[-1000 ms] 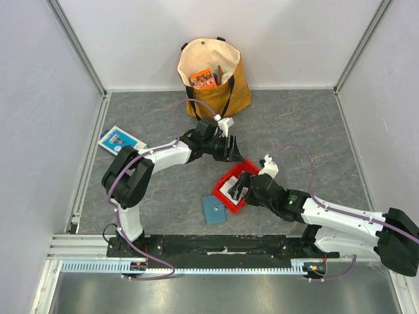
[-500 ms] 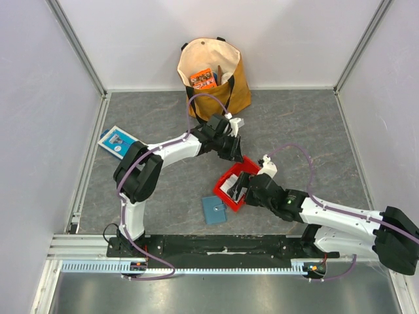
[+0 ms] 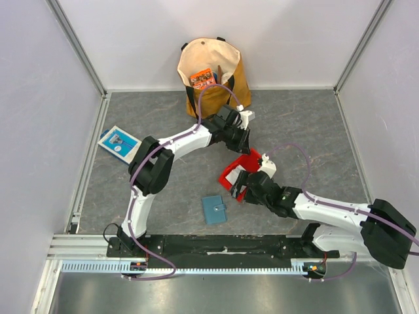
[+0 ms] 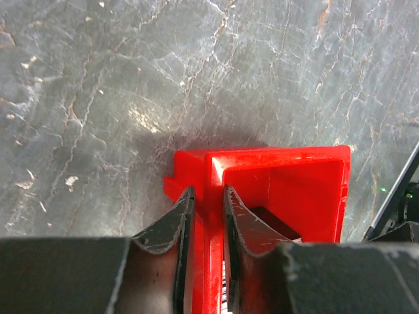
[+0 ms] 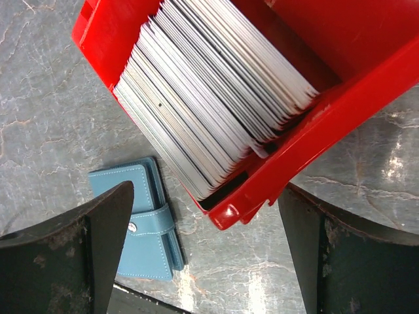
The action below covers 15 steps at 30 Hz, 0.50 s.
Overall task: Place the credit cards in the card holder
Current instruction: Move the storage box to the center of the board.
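the left gripper (image 4: 207,191) was seen clenched on one wall of a red rectangular plastic bin (image 4: 281,173), close to a corner. one finger (image 4: 171,229) was pressed against the outside of the wall and the other against the inside. the right gripper (image 5: 206,190) was held released, its jaws spread wide over the opposite end of the bin. a corner of the bin was framed between them, and whether either finger touched it could not be told.

a tightly packed row of thin white-grey plastic cards (image 5: 209,98) was stood on edge inside the bin, leaning to one side. a small flat teal-blue folding wallet (image 5: 141,229) was laid on the grey marbled table top (image 3: 294,124), near the bin on the side towards the arm bases and apart from it. the wallet was closed, its strap fastened with a snap.

in the top view, a tan canvas tote bag (image 3: 213,75) was stood against the far wall, just beyond the left arm. a flat blue-and-white box (image 3: 118,142) was laid near the left edge of the table, well apart from the bin.
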### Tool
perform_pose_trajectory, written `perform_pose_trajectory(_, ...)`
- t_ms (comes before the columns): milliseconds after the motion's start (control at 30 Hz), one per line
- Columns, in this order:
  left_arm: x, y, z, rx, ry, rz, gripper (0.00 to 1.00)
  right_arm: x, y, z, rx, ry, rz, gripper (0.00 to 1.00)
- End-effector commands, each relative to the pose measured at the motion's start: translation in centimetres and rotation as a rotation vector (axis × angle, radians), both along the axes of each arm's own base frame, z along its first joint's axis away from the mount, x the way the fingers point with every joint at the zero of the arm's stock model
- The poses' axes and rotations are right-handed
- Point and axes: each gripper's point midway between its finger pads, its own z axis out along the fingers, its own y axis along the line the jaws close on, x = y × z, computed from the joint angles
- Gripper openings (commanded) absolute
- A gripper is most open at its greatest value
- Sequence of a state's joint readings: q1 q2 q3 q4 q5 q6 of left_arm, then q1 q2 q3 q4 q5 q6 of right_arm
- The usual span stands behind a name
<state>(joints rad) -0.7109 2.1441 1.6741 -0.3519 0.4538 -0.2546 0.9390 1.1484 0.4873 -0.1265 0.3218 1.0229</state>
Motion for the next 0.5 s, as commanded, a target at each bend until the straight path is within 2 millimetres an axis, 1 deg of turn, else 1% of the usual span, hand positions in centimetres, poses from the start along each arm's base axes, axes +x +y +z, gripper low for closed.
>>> perform_pose_trajectory(0, 1.2, -0.8, 0.9, -0.009, -0.064, -0.048, 0.23, 1.4, 1.3, 2.1, 0.047, -0.044, 0.014, 0.98)
perform_pose_trajectory(67, 1.4, -0.6, 0.7, 0.0, -0.074, -0.043, 0.29, 1.3, 1.2, 2.3, 0.049, -0.049, 0.026, 0.98)
perform_pose_trajectory(100, 1.5, -0.6, 0.7, 0.005, -0.081, -0.042, 0.35, 1.1, 1.0, 2.3, 0.051, -0.05, 0.034, 0.98)
perform_pose_trajectory(167, 1.6, -0.5, 0.6, 0.012, -0.086, -0.041, 0.39, 0.6, 0.8, 2.4, 0.054, -0.051, 0.05, 0.98)
perform_pose_trajectory(267, 1.8, -0.2, 0.5, 0.023, -0.092, -0.034, 0.46, -0.2, 0.1, 2.1, 0.049, -0.04, 0.058, 0.98)
perform_pose_trajectory(333, 1.9, 0.0, 0.4, 0.034, -0.096, -0.024, 0.55, -0.7, -0.5, 2.2, 0.042, -0.034, 0.064, 0.98)
perform_pose_trajectory(400, 2.1, 0.2, 0.6, 0.041, -0.107, -0.007, 0.62, -1.2, -1.1, 2.2, 0.033, -0.031, 0.07, 0.98)
perform_pose_trajectory(467, 2.3, 0.4, 1.3, 0.034, -0.117, 0.009, 0.71, -1.7, -1.7, 2.5, 0.033, -0.036, 0.075, 0.98)
